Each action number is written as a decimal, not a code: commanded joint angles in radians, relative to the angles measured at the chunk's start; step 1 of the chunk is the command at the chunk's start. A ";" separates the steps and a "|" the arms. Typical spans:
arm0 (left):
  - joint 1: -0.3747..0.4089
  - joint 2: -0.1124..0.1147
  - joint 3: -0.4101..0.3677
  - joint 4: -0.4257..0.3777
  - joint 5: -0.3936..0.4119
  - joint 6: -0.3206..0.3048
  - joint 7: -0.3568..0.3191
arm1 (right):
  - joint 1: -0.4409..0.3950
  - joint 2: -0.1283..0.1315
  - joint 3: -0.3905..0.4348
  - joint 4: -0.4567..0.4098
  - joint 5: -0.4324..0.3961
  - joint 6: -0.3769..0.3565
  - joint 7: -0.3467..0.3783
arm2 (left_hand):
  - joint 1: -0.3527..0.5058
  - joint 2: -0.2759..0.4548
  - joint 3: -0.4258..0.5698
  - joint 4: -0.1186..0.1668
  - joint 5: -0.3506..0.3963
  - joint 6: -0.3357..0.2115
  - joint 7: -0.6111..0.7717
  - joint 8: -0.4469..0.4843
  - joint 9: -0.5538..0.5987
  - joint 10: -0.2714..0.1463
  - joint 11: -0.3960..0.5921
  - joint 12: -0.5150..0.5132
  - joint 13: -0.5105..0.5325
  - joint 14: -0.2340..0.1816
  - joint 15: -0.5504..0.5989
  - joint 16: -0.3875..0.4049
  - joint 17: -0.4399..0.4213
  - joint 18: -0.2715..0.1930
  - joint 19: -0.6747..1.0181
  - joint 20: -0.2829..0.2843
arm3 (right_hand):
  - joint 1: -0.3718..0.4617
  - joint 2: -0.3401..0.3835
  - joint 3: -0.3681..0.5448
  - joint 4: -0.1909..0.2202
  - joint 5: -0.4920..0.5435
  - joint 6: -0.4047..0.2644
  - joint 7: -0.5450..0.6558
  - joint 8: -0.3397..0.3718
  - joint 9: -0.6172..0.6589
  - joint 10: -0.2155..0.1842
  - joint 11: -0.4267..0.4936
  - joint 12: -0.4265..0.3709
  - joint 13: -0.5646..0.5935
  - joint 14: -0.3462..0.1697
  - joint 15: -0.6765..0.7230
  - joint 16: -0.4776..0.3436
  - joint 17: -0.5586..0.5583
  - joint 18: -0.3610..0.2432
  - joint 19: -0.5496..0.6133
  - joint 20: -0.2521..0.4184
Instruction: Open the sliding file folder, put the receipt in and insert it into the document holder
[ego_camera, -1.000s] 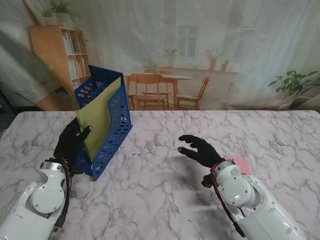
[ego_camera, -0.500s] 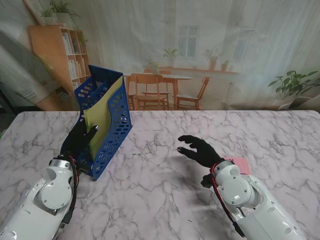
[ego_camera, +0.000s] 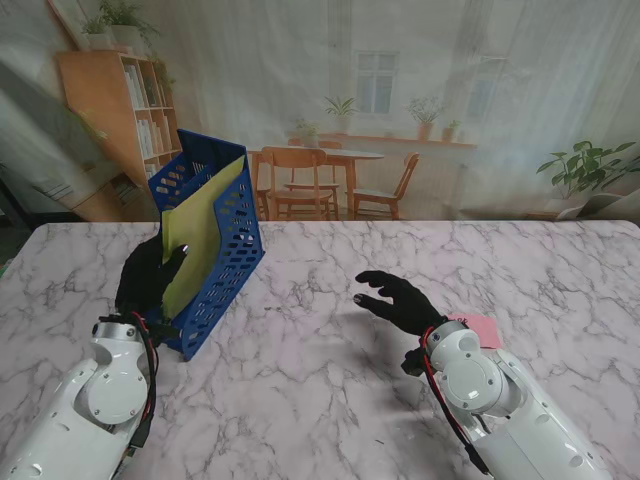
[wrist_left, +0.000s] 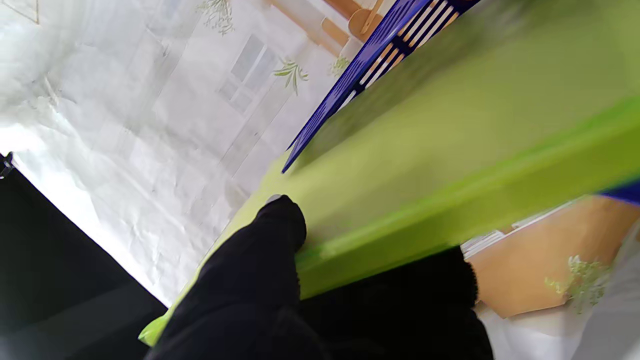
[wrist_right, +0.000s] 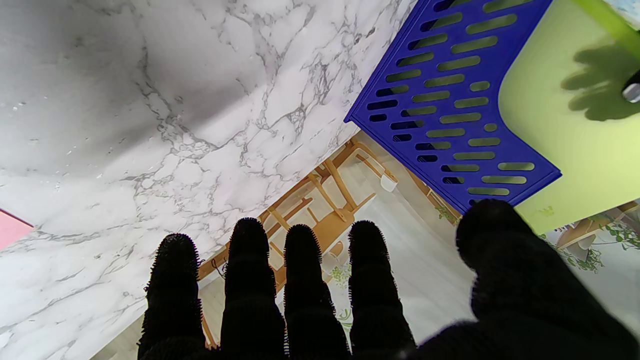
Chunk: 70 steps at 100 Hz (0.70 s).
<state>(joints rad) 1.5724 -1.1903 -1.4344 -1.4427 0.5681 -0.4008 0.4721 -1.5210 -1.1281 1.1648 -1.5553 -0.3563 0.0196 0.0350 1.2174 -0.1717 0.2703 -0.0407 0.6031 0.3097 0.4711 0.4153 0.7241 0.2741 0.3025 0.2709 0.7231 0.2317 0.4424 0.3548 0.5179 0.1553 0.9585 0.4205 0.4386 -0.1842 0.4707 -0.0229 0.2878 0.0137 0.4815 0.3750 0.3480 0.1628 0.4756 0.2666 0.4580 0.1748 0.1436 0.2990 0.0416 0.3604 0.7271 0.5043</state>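
Marble desk (ego_camera: 330, 350) — the left hand (ego_camera: 147, 278), fingers clamped on the green folder (ego_camera: 200, 235), has only just gripped it in the blue document holder (ego_camera: 232, 235); the right hand (ego_camera: 395, 298) hovers, fingers apart.

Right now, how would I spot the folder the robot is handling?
Find the marble table, then the blue slotted holder standing at its left. The folder is the flat yellow-green sheet sticking out of it, pinched by the black left hand; nothing else there is green.
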 joint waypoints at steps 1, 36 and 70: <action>-0.013 -0.001 -0.003 -0.014 0.018 -0.018 0.013 | 0.000 0.000 -0.002 0.004 0.001 0.006 0.003 | 0.073 0.025 0.115 -0.029 0.063 -0.084 0.028 0.012 0.031 -0.029 0.012 -0.007 0.031 -0.002 0.022 -0.014 0.035 -0.045 0.026 -0.018 | -0.028 0.036 -0.028 -0.022 -0.013 -0.032 -0.014 -0.002 -0.011 -0.022 0.012 0.003 -0.013 0.000 0.039 0.012 -0.010 0.009 -0.014 0.017; -0.035 -0.014 -0.033 -0.045 0.054 -0.129 0.090 | 0.001 0.000 -0.004 0.004 0.002 0.007 0.007 | 0.074 0.027 0.113 -0.031 0.055 -0.101 0.085 0.010 0.040 -0.045 0.027 0.002 0.042 -0.013 0.028 -0.016 0.046 -0.059 0.029 -0.036 | -0.030 0.040 -0.035 -0.023 -0.012 -0.032 -0.015 -0.002 -0.008 -0.022 0.012 0.003 -0.013 0.000 0.038 0.011 -0.011 0.010 -0.016 0.018; -0.045 -0.016 -0.092 -0.204 0.049 -0.219 0.053 | 0.005 0.002 -0.010 0.007 0.002 0.009 0.015 | 0.074 0.030 0.108 -0.029 0.045 -0.106 0.113 -0.004 0.041 -0.049 0.032 0.005 0.046 -0.016 0.030 -0.015 0.045 -0.064 0.036 -0.043 | -0.028 0.042 -0.040 -0.023 -0.012 -0.033 -0.015 -0.002 -0.007 -0.023 0.011 0.003 -0.012 0.000 0.037 0.011 -0.009 0.010 -0.017 0.019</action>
<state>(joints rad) 1.5489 -1.2071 -1.5167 -1.5962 0.6358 -0.6061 0.5621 -1.5157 -1.1268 1.1567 -1.5525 -0.3548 0.0222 0.0472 1.2174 -0.1721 0.2892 -0.0527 0.6140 0.2764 0.5667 0.4169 0.7489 0.2478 0.3154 0.2709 0.7492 0.2202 0.4489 0.3455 0.5427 0.1527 0.9607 0.3948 0.4386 -0.1729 0.4600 -0.0229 0.2878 0.0138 0.4815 0.3750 0.3480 0.1628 0.4756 0.2666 0.4580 0.1748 0.1436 0.2991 0.0416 0.3604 0.7254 0.5107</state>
